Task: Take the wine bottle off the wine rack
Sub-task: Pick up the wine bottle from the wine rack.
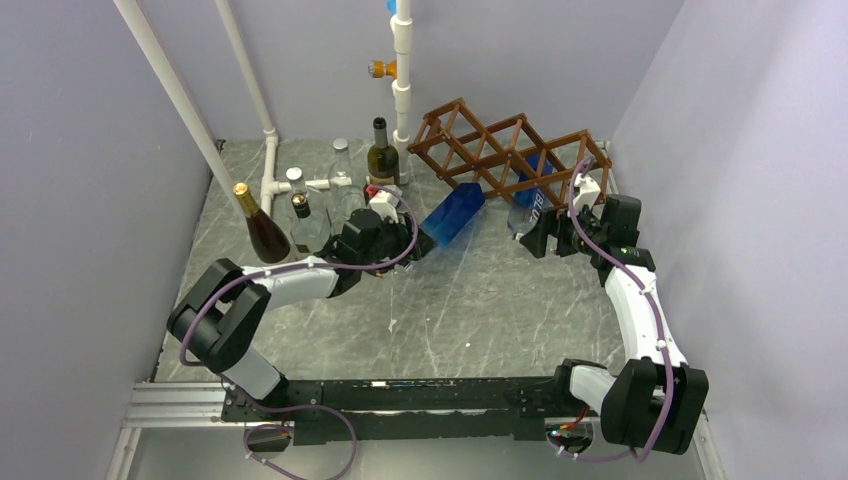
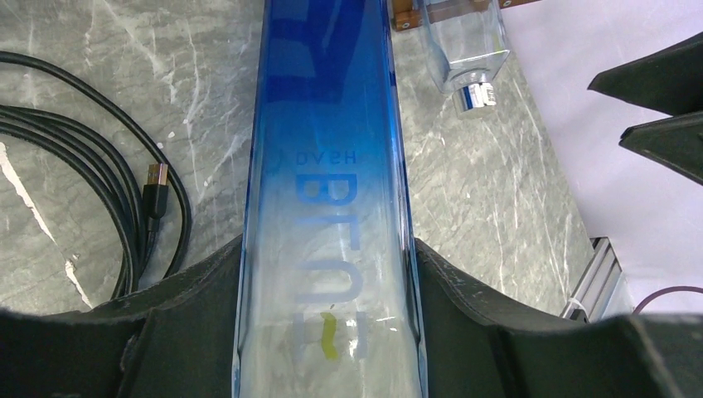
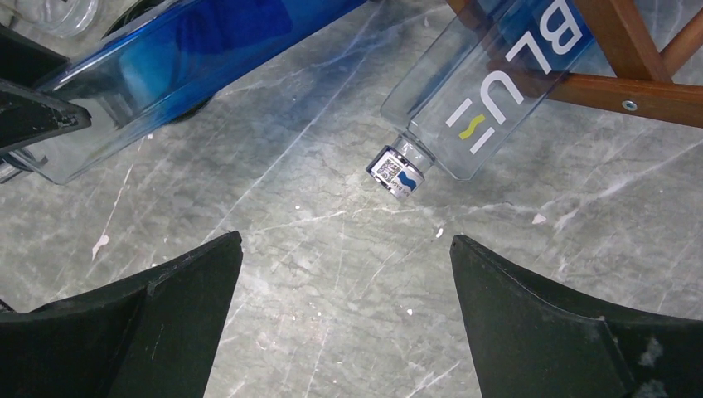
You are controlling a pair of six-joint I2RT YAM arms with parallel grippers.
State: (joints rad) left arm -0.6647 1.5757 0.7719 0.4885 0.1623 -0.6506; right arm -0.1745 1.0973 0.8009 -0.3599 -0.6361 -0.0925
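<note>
The brown wooden wine rack (image 1: 500, 150) stands at the back right. A blue square wine bottle (image 1: 455, 213) slants down in front of the rack, out of its cells. My left gripper (image 1: 418, 243) is shut on its pale lower part (image 2: 332, 166), with a finger pressed against each side. A second, clear bottle (image 1: 527, 205) with "BLU" lettering rests in the rack, its capped neck (image 3: 398, 172) pointing down at the table. My right gripper (image 3: 345, 239) hovers open just in front of that cap, holding nothing.
Several upright bottles (image 1: 305, 225) stand at the back left, among them a dark green one (image 1: 380, 152) and a brown gold-capped one (image 1: 262, 225). White pipes (image 1: 400, 70) rise behind. A black cable (image 2: 124, 191) lies on the marble table. Walls close both sides.
</note>
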